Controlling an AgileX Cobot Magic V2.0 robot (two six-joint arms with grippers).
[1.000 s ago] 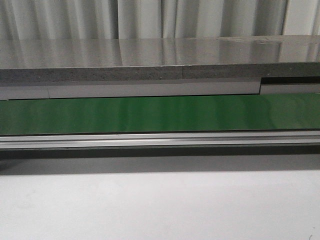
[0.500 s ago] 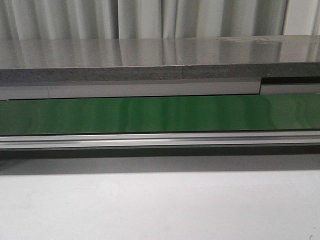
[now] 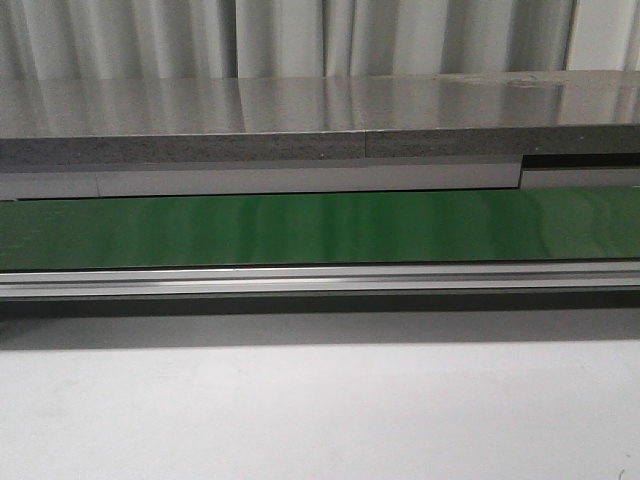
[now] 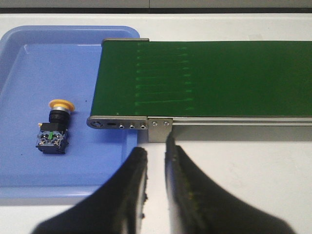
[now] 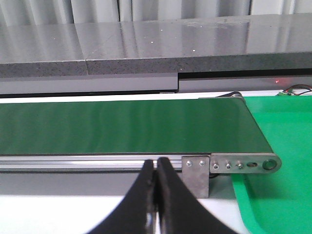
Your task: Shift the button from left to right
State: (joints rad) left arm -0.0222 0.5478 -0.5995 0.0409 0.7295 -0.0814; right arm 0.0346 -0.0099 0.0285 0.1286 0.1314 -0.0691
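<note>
- Button [image 4: 53, 127] lies on its side in the blue tray [image 4: 29, 63], yellow cap pointing away from the camera, black body nearer. Only the left wrist view shows it; it rests apart from the tray's walls, near the end of the belt but not touching it.
- Green belt [image 4: 204, 78] overhangs the blue tray's edge at its left end. Judgement: the tray is the pick-up station, and the belt is the path toward the right.
- At the belt's other end, the right wrist view shows a green tray [image 5: 278, 131] under the roller. Judgement: likely the receiving side, placed to catch whatever comes off the belt.
- Left gripper [image 4: 155, 158]: fingers narrowly apart, a slim gap between them, holding nothing. It hangs over the white table [image 4: 243, 165] in front of the belt's frame.
- Button sits off to one side of the left fingers, well apart, not between them. Judgement: the arm must move sideways over the blue tray and spread wider before a grasp is possible.
- Right gripper [image 5: 156, 168]: fingers pressed together, no gap visible, nothing held. It faces the belt's near rail.
- Front view shows only the belt, its rail [image 3: 320, 280] and a grey counter [image 3: 300, 110] behind; no arm, no button.
- Judgement: task at its start; button not yet picked up.
</note>
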